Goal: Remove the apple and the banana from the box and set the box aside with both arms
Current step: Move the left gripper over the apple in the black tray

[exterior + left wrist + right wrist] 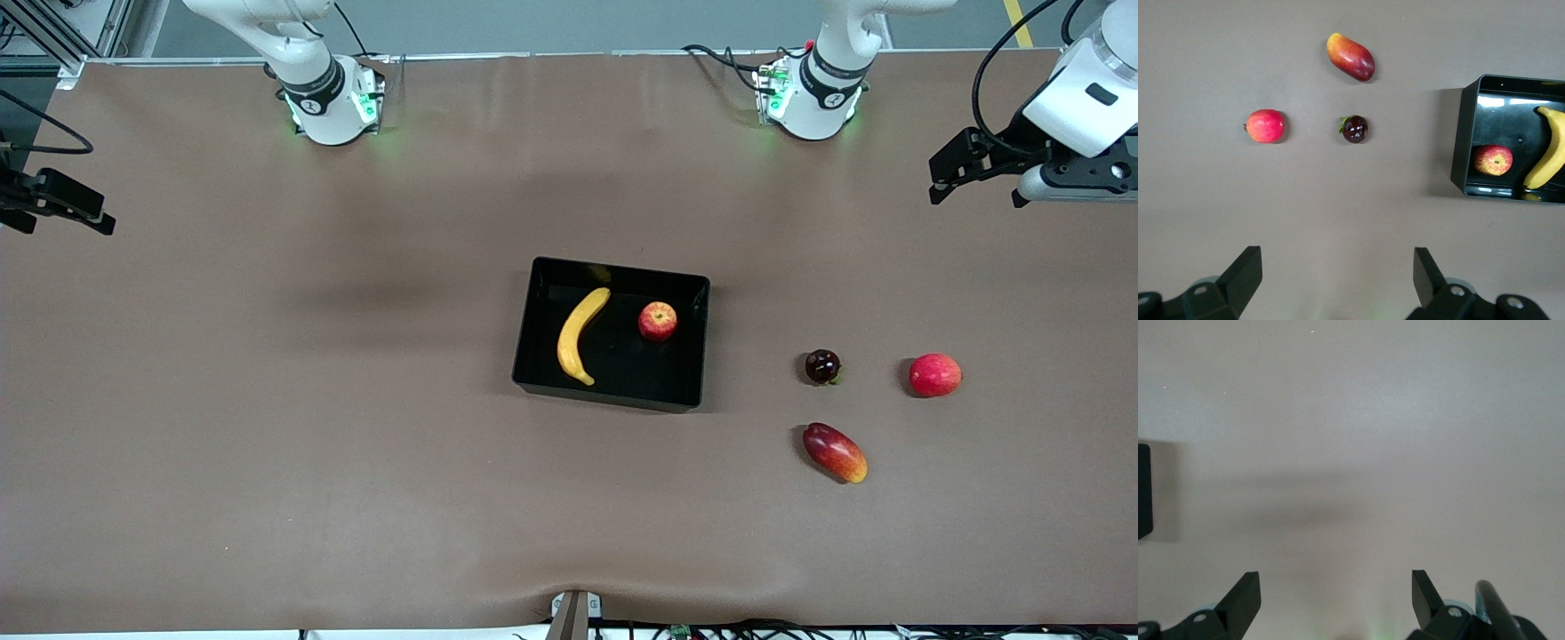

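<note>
Box (612,391) sits mid-surface with one banana (581,335) and one apple (658,321) lying apart inside, both free to lift out. Three other fruits lie toward the left arm's end. Left gripper (1338,280) and right gripper (1336,600) hang over bare surface at the ends, jaws wide, empty, nothing begun.

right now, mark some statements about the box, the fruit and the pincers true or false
1. The banana and the apple lie in the box. True.
2. The left pincer grips the mango. False: it is open, empty, above bare table.
3. Three fruits lie on the table outside the box. True.
4. The right pincer is shut. False: it is open.
</note>
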